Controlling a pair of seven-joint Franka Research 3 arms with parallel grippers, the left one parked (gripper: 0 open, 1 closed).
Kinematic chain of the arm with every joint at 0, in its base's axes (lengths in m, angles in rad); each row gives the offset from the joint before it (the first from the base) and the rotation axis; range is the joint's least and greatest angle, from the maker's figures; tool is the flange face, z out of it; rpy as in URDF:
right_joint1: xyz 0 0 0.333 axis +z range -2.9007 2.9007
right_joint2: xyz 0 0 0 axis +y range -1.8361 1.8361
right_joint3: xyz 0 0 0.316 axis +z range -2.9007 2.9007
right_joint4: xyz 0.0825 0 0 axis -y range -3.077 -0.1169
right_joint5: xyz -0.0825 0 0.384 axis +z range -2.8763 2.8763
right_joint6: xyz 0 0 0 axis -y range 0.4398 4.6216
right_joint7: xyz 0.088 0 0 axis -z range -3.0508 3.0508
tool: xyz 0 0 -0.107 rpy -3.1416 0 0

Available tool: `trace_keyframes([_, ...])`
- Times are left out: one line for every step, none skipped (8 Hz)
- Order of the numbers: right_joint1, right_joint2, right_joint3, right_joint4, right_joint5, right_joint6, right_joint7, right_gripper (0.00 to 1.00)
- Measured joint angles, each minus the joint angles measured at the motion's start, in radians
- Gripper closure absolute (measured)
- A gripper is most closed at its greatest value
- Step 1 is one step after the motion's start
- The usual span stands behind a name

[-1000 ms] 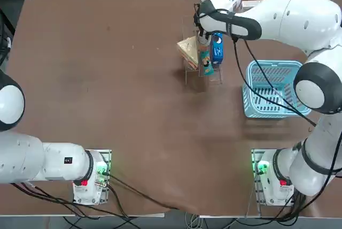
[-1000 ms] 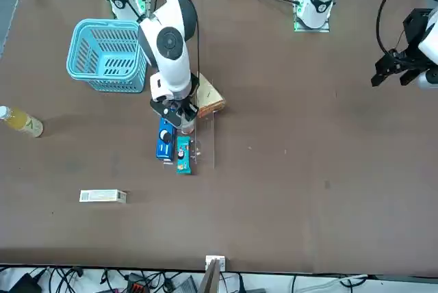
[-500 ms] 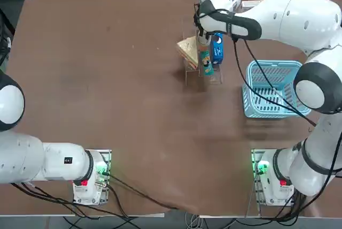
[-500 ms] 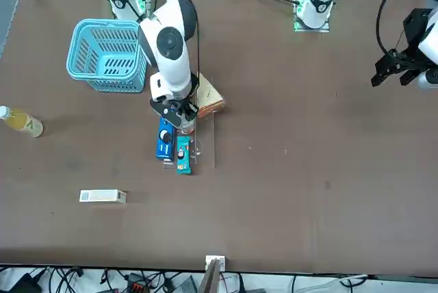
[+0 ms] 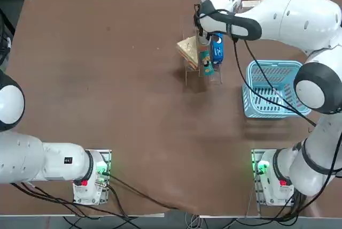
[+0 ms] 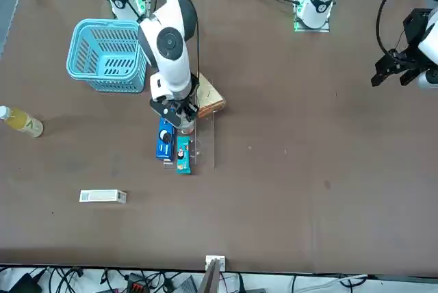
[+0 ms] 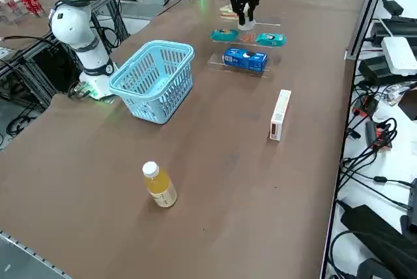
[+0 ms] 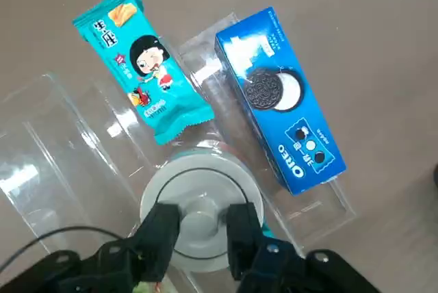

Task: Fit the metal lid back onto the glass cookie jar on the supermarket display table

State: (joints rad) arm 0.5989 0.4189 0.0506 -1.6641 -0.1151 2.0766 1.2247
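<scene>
The right hand [image 8: 200,228] hangs directly over the glass cookie jar [image 8: 199,150], pointing down at it. In the wrist view the metal lid [image 8: 200,197] sits on the jar's mouth, covering it, with the jar's clear wall showing just past the lid's edge. The two dark fingers [image 8: 161,231] stand slightly parted, one on each side of the lid's raised centre; whether they still touch it cannot be told, and the lid rests on the jar rather than hanging from the hand.

The jar stands in a clear plastic display rack [image 8: 61,135] on the brown worktop [image 5: 107,106]. Beside the jar in the rack lies a teal snack pack [image 8: 142,74] with a cartoon face, and next to that a blue Oreo box [image 8: 279,101]. On the jar's other side a tan wrapped wedge [image 5: 187,50] leans in the rack.

Well apart from the jar, a light-blue basket [image 5: 272,89] stands on the worktop. Further from the jar, past the basket, a small bottle of yellow drink [image 7: 159,186] stands upright, and a narrow white box [image 7: 279,115] lies flat.
</scene>
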Motion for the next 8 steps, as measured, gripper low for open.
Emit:
trace_keyframes([0.0, -0.002, 0.0, -0.001, 0.0, 0.0, 0.001, 0.52])
trace_keyframes([0.0, -0.009, 0.0, -0.001, 0.0, 0.001, 0.008, 0.49])
trace_keyframes([0.0, -0.023, -0.002, -0.002, 0.0, 0.002, 0.022, 0.45])
trace_keyframes([-0.001, -0.043, -0.008, -0.001, 0.0, 0.003, 0.033, 0.44])
trace_keyframes([-0.004, -0.066, -0.016, 0.0, 0.0, 0.005, 0.034, 0.42])
trace_keyframes([-0.017, -0.093, -0.023, 0.003, 0.0, 0.003, 0.034, 0.42])
trace_keyframes([-0.04, -0.126, -0.027, 0.005, 0.0, -0.021, 0.023, 0.42])
trace_keyframes([-0.071, -0.162, -0.028, 0.005, 0.0, -0.077, -0.032, 0.41])
